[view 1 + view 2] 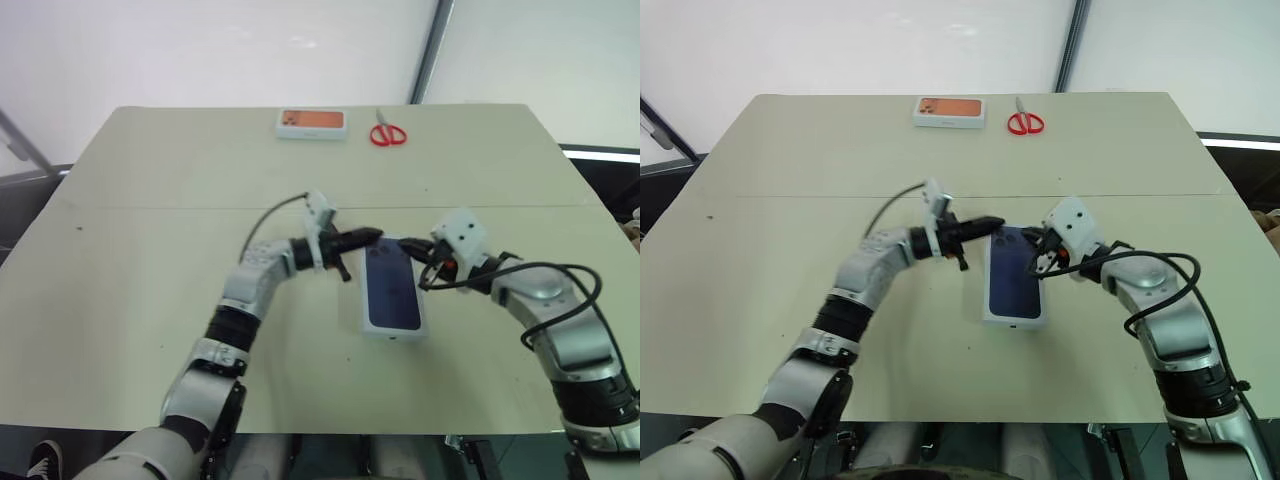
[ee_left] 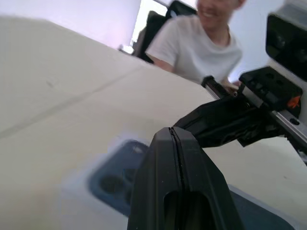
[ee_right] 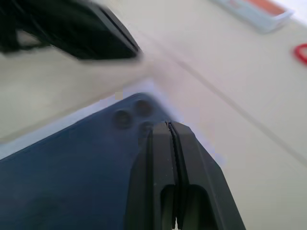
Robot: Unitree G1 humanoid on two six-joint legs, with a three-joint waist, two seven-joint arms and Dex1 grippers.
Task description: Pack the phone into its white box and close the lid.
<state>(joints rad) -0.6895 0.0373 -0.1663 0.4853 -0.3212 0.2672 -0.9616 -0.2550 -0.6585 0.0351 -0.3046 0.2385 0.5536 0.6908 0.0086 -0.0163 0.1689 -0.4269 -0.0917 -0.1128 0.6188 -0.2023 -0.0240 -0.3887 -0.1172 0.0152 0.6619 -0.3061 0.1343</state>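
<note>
Presently both grippers hover with fingers clenched on nothing: the left gripper [image 1: 374, 236] and the right gripper [image 1: 418, 252] sit over the far end of the phone's white box. It lies closed on the table [image 1: 150, 180], a blue phone pictured on its lid.

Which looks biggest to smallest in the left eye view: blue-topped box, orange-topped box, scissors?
1. The blue-topped box; it is also nearer the camera, which inflates it.
2. The orange-topped box.
3. The red scissors, beside that box at the far edge.
</note>
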